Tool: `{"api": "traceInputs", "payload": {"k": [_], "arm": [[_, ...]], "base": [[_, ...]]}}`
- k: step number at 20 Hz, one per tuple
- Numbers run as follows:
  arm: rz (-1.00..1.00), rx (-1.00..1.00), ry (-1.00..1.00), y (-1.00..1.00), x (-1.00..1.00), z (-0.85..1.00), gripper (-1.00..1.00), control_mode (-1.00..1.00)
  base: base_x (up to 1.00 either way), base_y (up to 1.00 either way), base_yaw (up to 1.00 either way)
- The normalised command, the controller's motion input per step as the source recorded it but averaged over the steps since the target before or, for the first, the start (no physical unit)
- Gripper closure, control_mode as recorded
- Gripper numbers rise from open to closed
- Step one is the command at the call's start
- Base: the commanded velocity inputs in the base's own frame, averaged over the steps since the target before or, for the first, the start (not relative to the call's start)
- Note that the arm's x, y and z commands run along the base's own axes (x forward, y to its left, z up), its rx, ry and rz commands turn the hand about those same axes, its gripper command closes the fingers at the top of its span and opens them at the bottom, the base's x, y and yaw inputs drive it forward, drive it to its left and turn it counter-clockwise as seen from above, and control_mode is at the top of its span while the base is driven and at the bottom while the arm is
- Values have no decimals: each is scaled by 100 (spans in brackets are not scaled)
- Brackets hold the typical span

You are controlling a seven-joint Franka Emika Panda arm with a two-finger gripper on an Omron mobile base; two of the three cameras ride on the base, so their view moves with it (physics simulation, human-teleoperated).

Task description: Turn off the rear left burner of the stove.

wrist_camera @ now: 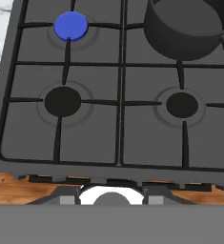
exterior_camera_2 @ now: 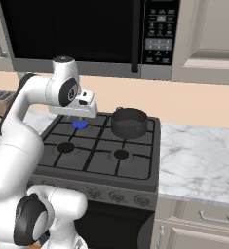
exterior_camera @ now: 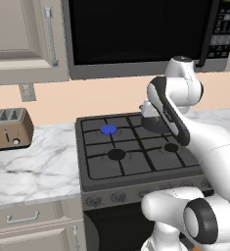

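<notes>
Gripper hangs near the stove's front edge — finger state cannot be told. The rear left burner shows blue, so evidently lit. Front knobs sit untouched; a dark pot occupies the rear right.

A peach wall runs behind a white marble desk, with beige cabinets at 10 o'clock and drawers below. A black microwave hangs at 12 o'clock; a toaster sits at 9 o'clock. Wooden floor shows below
</notes>
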Motion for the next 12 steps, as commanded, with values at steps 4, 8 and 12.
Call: {"api": "traceInputs", "payload": {"k": [4,8,12], "arm": [[0,-1,0,0,-23,-6,-100,-100],[2,-1,-7,4,-56,-16,-100,-100],[5,-6,-15,28,-54,-8,-100,-100]], "base": [[0,0,0],[0,0,0],[0,0,0]]}}
